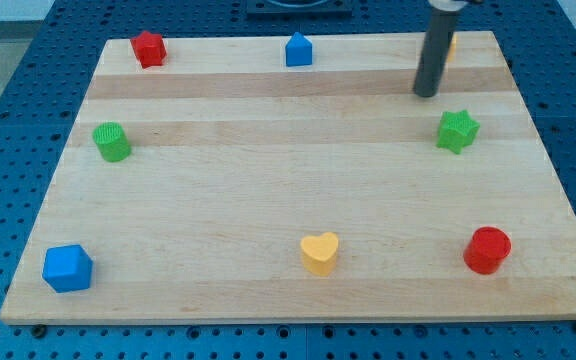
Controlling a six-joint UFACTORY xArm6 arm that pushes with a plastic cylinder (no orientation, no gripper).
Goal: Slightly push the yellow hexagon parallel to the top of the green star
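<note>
The board [268, 200] is pale striped wood on a blue dotted table [8, 120]. Blocks come in red, blue, green and yellow; my tip [425, 95] is dark grey.

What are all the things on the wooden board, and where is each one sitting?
Wooden board: one, light wood, fills most of the view, on a blue pegboard surface.
Red star: one, red, the view's top left.
Blue house-shaped block: one, blue, top middle.
Yellow hexagon: one, yellow, top right, mostly hidden behind the rod, shape not clear.
Green star: one, green, right side, below the rod.
Green round block: one, green, left side.
Blue cube: one, blue, bottom left.
Yellow heart: one, yellow, bottom middle.
Red cylinder: one, red, bottom right.
My tip: one dark rod, its end above and left of the green star, apart from it.
</note>
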